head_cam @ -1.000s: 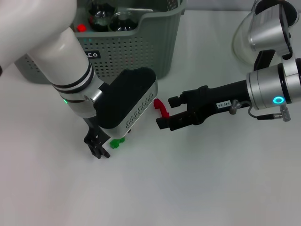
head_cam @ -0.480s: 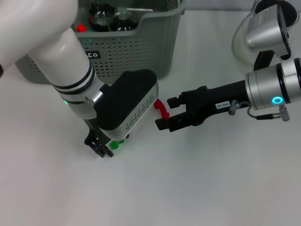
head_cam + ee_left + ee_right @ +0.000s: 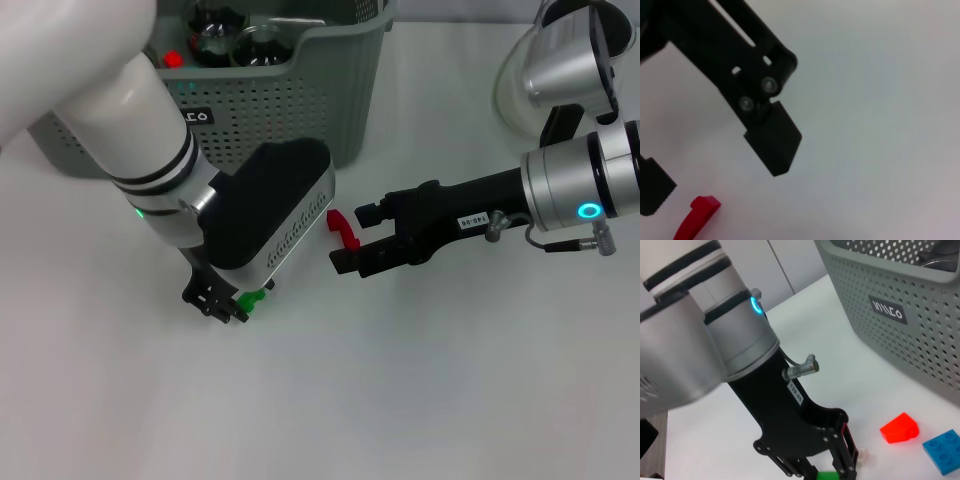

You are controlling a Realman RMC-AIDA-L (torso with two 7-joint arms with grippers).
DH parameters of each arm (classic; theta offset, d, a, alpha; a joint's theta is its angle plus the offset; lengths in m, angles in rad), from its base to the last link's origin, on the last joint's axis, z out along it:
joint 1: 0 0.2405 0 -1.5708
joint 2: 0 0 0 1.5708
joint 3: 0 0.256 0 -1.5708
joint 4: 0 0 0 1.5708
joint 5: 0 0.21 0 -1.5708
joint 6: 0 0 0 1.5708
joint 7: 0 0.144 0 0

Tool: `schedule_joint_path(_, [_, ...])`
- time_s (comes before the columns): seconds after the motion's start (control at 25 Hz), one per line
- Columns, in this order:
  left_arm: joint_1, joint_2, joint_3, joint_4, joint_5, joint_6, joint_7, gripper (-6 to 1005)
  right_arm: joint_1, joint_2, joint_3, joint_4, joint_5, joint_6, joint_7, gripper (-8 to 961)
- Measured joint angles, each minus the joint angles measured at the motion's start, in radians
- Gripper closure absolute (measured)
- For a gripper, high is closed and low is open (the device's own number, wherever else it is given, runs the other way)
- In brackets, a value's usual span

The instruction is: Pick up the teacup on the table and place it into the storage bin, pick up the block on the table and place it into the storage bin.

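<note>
The grey-green storage bin (image 3: 300, 95) stands at the back, and its black label (image 3: 886, 314) shows in the right wrist view. My left gripper (image 3: 222, 304) is down at the table in front of it, shut on a small green block (image 3: 252, 297) that also shows between its fingers (image 3: 846, 455). My right gripper (image 3: 350, 238) reaches in from the right and is open, with a red curved block (image 3: 343, 226) on the table below its fingertips (image 3: 774, 147). Clear glassware (image 3: 215, 40) sits inside the bin. No teacup shows on the table.
A red wedge block (image 3: 899, 427) and a blue studded block (image 3: 942, 450) lie on the table close to the bin's wall, hidden under my left wrist in the head view. A pale round object (image 3: 512, 95) sits at the back right.
My left gripper has stayed in place and closed further. The right arm and red block have stayed put.
</note>
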Motion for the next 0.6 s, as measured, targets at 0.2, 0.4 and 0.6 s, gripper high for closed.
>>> schedule_joint_path(0.2, [-0.007,0.001,-0.111,0.082,-0.041,0.128,-0.004,589,-0.007,-0.001,0.004,0.000,0.000,0.001,-0.007,29])
schedule_joint_path(0.4, [-0.072,0.017,-0.512,0.164,-0.162,0.394,-0.004,566,-0.009,-0.004,0.003,0.000,-0.003,-0.007,-0.008,29])
schedule_joint_path(0.6, [-0.106,0.094,-0.892,0.165,-0.295,0.460,-0.080,544,-0.011,-0.007,-0.003,0.000,-0.006,-0.011,-0.009,29])
